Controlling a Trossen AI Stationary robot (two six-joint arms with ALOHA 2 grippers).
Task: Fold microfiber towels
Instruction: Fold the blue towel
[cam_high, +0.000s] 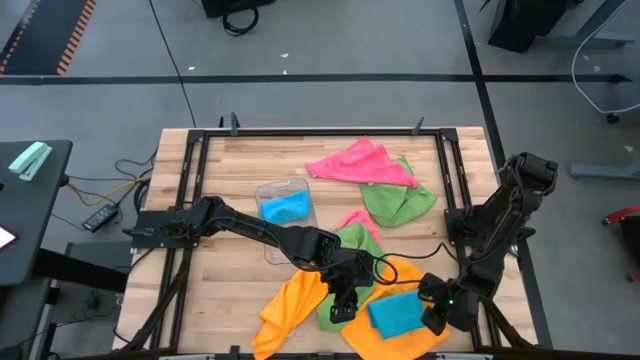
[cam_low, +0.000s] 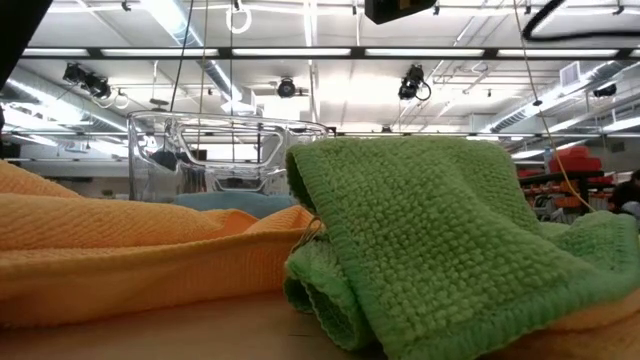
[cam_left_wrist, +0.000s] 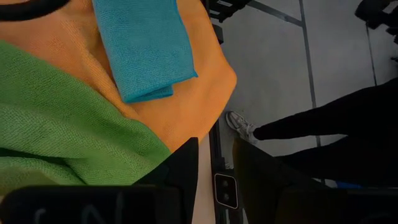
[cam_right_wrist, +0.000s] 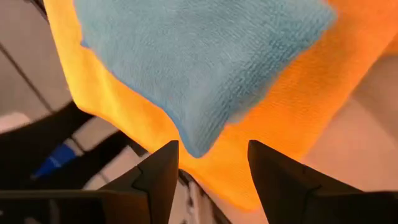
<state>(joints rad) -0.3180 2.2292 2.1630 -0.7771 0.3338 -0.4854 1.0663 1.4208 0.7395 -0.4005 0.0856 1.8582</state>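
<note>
A folded sky-blue towel (cam_high: 395, 316) (cam_left_wrist: 146, 50) (cam_right_wrist: 199, 62) lies on a spread orange towel (cam_high: 290, 310) (cam_left_wrist: 186, 106) (cam_right_wrist: 292, 118) at the table's near edge. A crumpled green towel (cam_high: 345, 245) (cam_left_wrist: 56, 124) (cam_low: 440, 240) lies partly over the orange one, to the blue towel's left. My left gripper (cam_high: 343, 310) (cam_left_wrist: 214, 174) hovers over the green towel's near edge, its fingers slightly apart with nothing between them. My right gripper (cam_high: 432, 318) (cam_right_wrist: 213, 165) stands open just right of the blue towel, one corner of which lies ahead of its fingers.
A clear plastic tray (cam_high: 285, 205) (cam_low: 220, 150) holding a blue cloth stands mid-table. A pink towel (cam_high: 360, 162), another green towel (cam_high: 398, 200) and a bit of pink cloth (cam_high: 358, 220) lie farther back. A person's shoe (cam_left_wrist: 242, 124) shows beyond the near edge.
</note>
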